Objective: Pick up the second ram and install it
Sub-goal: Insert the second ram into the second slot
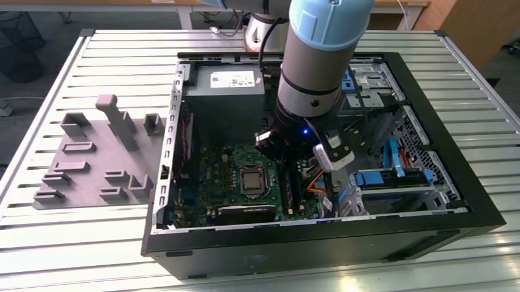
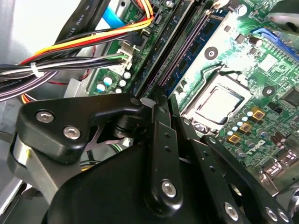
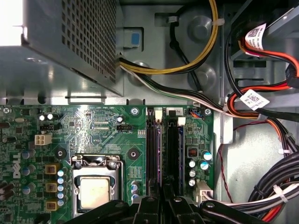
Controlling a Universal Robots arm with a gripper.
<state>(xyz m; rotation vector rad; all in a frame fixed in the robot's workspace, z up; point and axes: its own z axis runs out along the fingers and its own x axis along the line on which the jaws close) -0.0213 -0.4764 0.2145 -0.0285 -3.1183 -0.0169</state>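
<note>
Down inside the open computer case, which lies on its side across the middle of the slatted bench and reaches toward the edge on the exterior view's right. Arm lowered from the far edge into the case, hand at the memory slots, on the side of the motherboard toward the exterior view's right. Fingers drawn nearly together in both wrist views, clamped on the thin top edge of the second ram. Seen edge-on as a narrow purplish strip running away from the hand between the long black slots. In the second wrist view, the same strip leading straight out from the hand, in line with the slots. Cannot tell whether fully seated or just resting in the slot. Processor socket just beside the slots, metal lid showing. Power supply in the far part of the case, with yellow, black and red cables running past the slots. Blue drive clips in the bay toward the exterior view's right. Grey fixture tray by the bench edge on the exterior view's left, well apart from the hand.
</note>
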